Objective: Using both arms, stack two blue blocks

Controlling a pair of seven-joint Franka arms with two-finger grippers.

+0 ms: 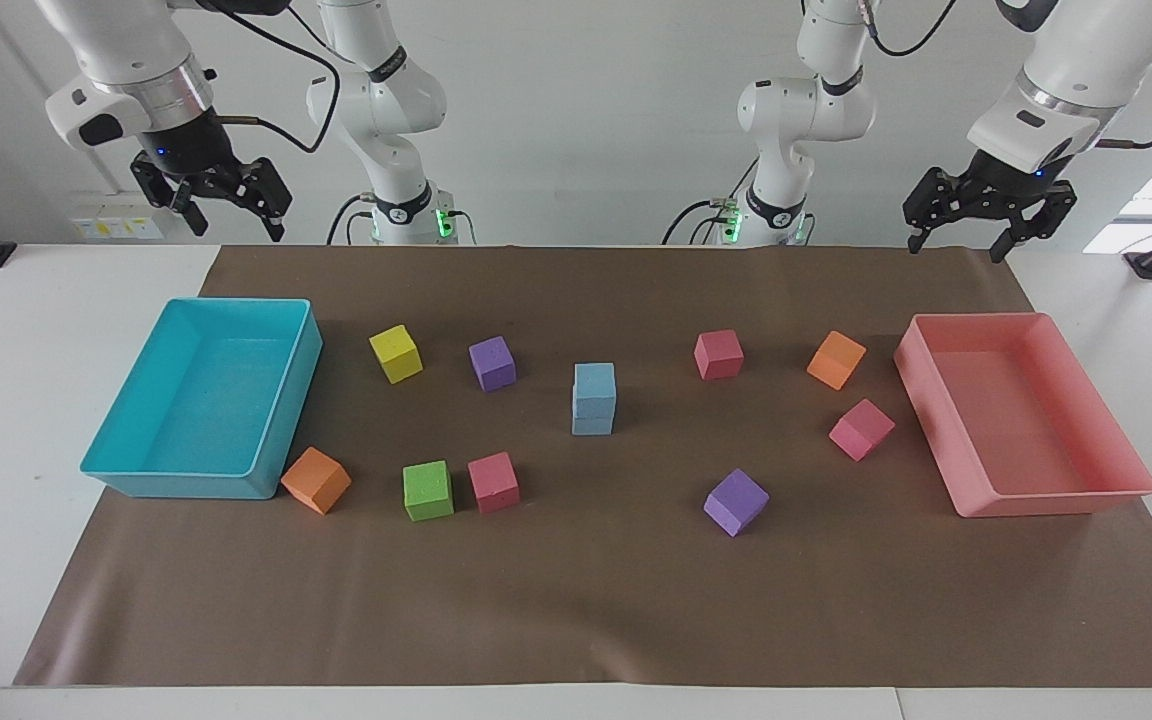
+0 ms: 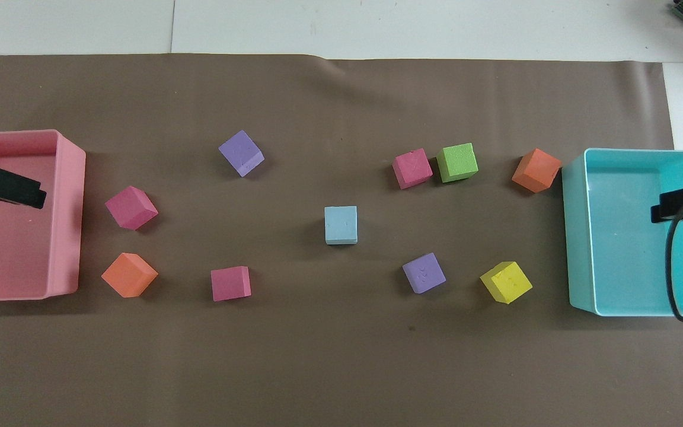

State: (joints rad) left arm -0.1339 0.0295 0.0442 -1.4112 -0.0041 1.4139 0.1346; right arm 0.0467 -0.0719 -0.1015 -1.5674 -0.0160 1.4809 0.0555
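Observation:
Two light blue blocks stand stacked in the middle of the brown mat, the upper blue block (image 1: 594,381) squarely on the lower one (image 1: 592,419). From above the stack shows as a single blue square (image 2: 341,224). My left gripper (image 1: 960,243) hangs open and empty, high over the pink tray's end of the table. My right gripper (image 1: 236,222) waits open and empty, high over the turquoise tray's end. Neither gripper is near the stack.
A turquoise tray (image 1: 186,486) and a pink tray (image 1: 1046,501) stand empty at the two ends of the mat. Around the stack lie loose cubes: yellow (image 1: 395,353), green (image 1: 427,490), two purple, two orange and three pink.

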